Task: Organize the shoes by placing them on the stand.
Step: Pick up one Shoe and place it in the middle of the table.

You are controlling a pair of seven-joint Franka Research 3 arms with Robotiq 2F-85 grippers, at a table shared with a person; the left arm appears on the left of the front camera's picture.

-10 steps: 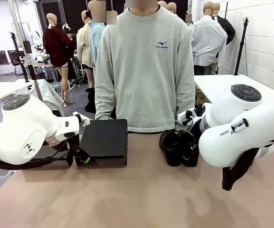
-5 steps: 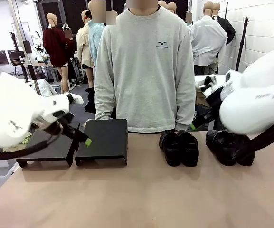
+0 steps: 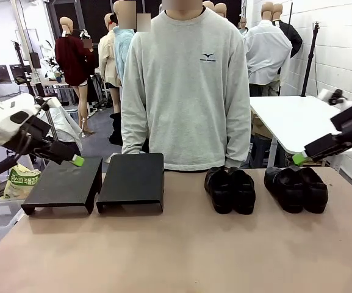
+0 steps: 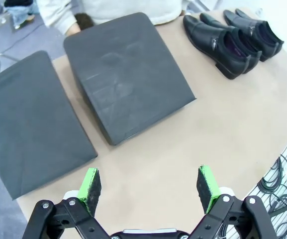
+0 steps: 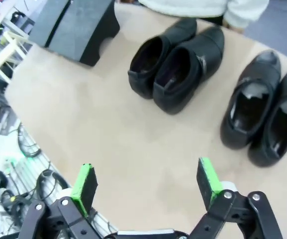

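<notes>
Two pairs of black shoes stand side by side on the tan table, toes toward the person: one pair in the middle [image 3: 230, 189] and one pair to the right [image 3: 296, 188]. Two black stands sit at the left, the outer one [image 3: 63, 183] and the inner one [image 3: 132, 180], both bare on top. My left gripper [image 3: 75, 160] hovers open above the bare table, on the near side of the stands. My right gripper [image 3: 299, 159] hangs open above the bare table, on the near side of the shoes. The left wrist view looks down past the open gripper [image 4: 149, 183] at both stands [image 4: 126, 74] and the shoes [image 4: 233, 37]. The right wrist view has the open gripper [image 5: 145, 183] over bare table, short of both pairs [image 5: 175, 59] [image 5: 262, 112].
A person in a grey sweatshirt [image 3: 188, 85] stands at the far edge of the table [image 3: 182, 250], hands down behind it. A white table [image 3: 285, 116] stands to the back right. A bag [image 3: 20, 180] and bins sit on the floor at the left.
Both arms have risen and swung outward, away from the table's middle. The right pair of shoes, hidden by the right arm a second ago, now shows. Both grippers stay open.
</notes>
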